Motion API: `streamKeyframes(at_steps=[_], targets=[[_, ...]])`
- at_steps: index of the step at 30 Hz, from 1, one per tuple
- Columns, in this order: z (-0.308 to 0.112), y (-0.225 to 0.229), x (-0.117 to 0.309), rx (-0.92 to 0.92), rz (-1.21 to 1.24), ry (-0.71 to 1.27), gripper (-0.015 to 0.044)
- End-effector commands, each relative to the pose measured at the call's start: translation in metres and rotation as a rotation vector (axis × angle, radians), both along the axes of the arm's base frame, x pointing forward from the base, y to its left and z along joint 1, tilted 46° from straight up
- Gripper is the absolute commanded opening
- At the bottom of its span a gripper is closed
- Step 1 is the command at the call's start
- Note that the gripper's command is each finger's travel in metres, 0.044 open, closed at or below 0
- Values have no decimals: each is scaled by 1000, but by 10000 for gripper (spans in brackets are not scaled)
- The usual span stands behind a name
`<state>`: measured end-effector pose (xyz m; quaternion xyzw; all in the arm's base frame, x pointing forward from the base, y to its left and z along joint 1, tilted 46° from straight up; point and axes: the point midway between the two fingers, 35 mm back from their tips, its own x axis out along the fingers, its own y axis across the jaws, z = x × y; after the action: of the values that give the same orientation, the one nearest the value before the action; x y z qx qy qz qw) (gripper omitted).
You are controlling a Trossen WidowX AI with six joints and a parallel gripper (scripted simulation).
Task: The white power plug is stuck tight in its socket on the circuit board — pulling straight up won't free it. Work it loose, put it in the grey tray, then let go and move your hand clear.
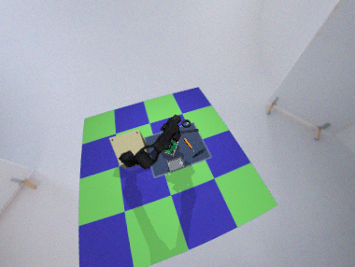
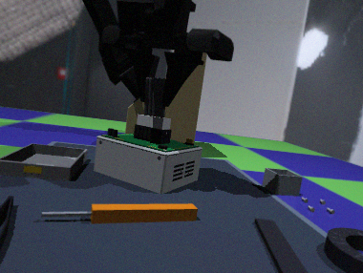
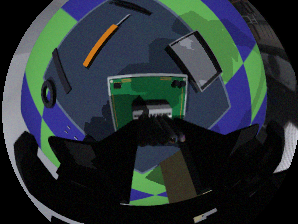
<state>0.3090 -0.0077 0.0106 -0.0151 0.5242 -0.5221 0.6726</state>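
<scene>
- Two fingers of the gripper [image 2: 155, 101] [image 3: 157, 126] are pinching the wires [image 2: 155, 91] [image 3: 161, 131] just over the plug.
- The white plug [image 2: 154, 122] [image 3: 152, 109] is sitting in its black socket [image 2: 152, 134], under the wires.
- The socket is standing on the green board [image 1: 172, 148] [image 2: 125, 139] [image 3: 134, 90].
- The board is lying on top of a white box [image 2: 129, 163], which is showing little slots on one side.
- The grey tray [image 1: 176, 163] [image 2: 53, 170] [image 3: 195, 57] is waiting near the box, apart from it, with a yellow tag [image 2: 32, 169] on its wall.
- An orange tool [image 1: 188, 143] [image 2: 144, 213] [image 3: 156, 123] with a thin metal tip is lying flat near the box.
- A dark bar [image 1: 190, 131] [image 2: 279, 245] [image 3: 61, 71] is lying between the orange tool and a black ring [image 1: 182, 124] [image 2: 335, 243] [image 3: 44, 94].
- A small grey cup [image 2: 287, 182] is standing near some tiny bits [image 2: 310, 208].
- The dark mat [image 1: 156, 170] [image 2: 143, 248] [image 3: 145, 55] is holding up the box, tray and orange tool.
</scene>
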Motion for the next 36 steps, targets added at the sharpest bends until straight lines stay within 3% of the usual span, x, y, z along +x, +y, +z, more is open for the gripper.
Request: streamKeyframes(at_steps=[1,15,28,36], targets=[[9,16,4,-31,5,20,0],[21,11,-7,120,99,-87,0],[10,23,8,-78,-25,53,0],[17,19,1,20,37,-16,0]])
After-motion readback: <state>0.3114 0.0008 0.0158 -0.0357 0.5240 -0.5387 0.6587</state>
